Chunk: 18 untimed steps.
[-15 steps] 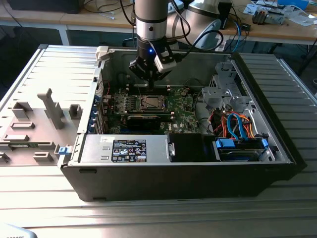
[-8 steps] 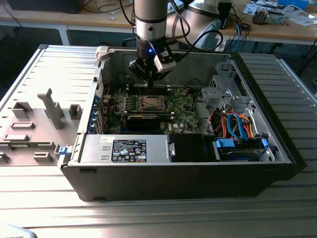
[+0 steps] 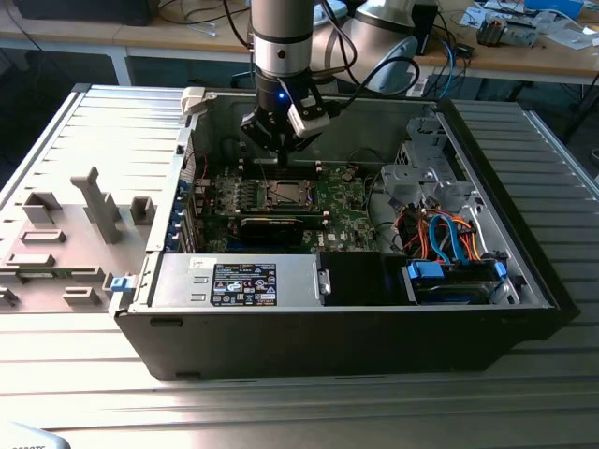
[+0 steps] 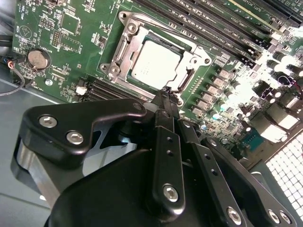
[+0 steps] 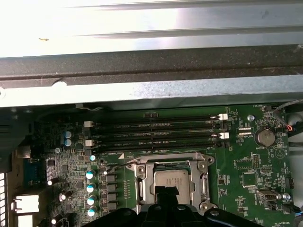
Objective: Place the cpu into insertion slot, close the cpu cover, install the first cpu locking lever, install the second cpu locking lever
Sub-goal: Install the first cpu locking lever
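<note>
The gripper [image 4: 165, 92], fingers together and empty, hovers just over the cpu cover's [image 4: 124, 49] edge; the cpu [image 4: 154, 62] lies seated beneath.

Grey-and-black robot arm [image 3: 282, 37] vertical, wrist pointing down; black two-finger gripper [image 4: 165, 94] with fingers pressed together, nothing held

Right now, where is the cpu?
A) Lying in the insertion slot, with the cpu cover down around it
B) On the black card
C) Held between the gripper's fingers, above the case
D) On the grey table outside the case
A: in both wrist views the silvery cpu sits in the insertion slot, framed by the cpu cover; the gripper is just beside it.
</note>
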Available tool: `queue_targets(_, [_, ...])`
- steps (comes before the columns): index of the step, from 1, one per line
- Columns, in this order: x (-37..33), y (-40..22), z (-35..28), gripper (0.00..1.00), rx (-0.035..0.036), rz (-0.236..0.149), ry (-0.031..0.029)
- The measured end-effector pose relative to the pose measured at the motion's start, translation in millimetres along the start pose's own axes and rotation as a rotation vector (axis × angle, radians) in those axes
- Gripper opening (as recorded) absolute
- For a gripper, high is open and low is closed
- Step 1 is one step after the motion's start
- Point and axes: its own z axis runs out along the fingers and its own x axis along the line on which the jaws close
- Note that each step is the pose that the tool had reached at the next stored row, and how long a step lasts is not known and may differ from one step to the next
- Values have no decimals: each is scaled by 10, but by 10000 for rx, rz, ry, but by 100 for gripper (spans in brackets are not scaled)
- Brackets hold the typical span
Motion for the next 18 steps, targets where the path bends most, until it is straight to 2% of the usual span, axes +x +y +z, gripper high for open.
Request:
queue_targets(14, [54,-3,-2,11,-2,0,-1])
queue_targets(17, [72,-4,-3,11,-3,0,0])
queue_targets(18, [109,-6,-4,11,-3,0,0])
